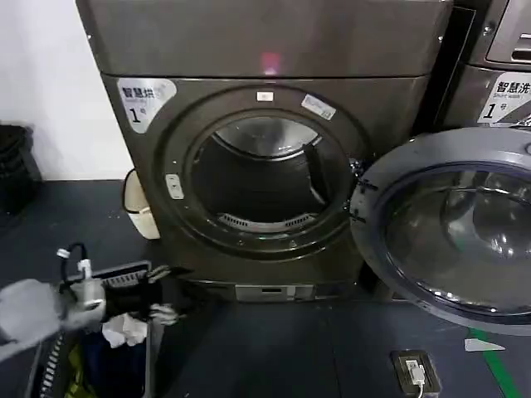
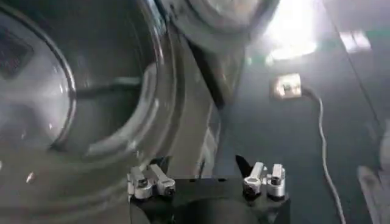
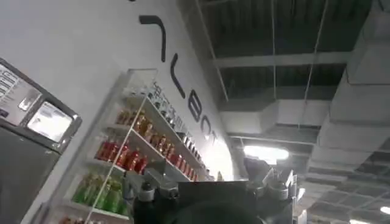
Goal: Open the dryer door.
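Left gripper (image 1: 166, 292) sits low at the robot's left, in front of the dryer's bottom left corner, fingers spread apart and holding nothing. In the left wrist view the left gripper (image 2: 207, 173) shows two dark fingertips (image 2: 243, 165) with a clear gap between them, pointing toward the machine's lower front panel, not touching it. Just under the arm is a dark laundry basket (image 1: 124, 274) with a white crumpled cloth (image 1: 124, 330) in it.

Dryer (image 1: 265, 149) stands straight ahead, grey-brown, round opening facing the robot, drum (image 1: 261, 178) visible inside and dark. Dryer door (image 1: 448, 228) is already swung fully open to the robot's right, hinged at the right edge of the opening, its inner glass bowl facing the camera. Well apart from the left gripper.

A white sticker (image 1: 145, 98) with a "1" is at the dryer's upper left. A cream container (image 1: 139, 206) leans beside the dryer's left side. A floor socket (image 1: 415, 371) with a white plug lies on the dark floor near the door's lower edge; same socket and cable in the wrist view.

Right gripper: right wrist view looks up at ceiling and drink shelves (image 3: 131, 161); finger state cannot tell
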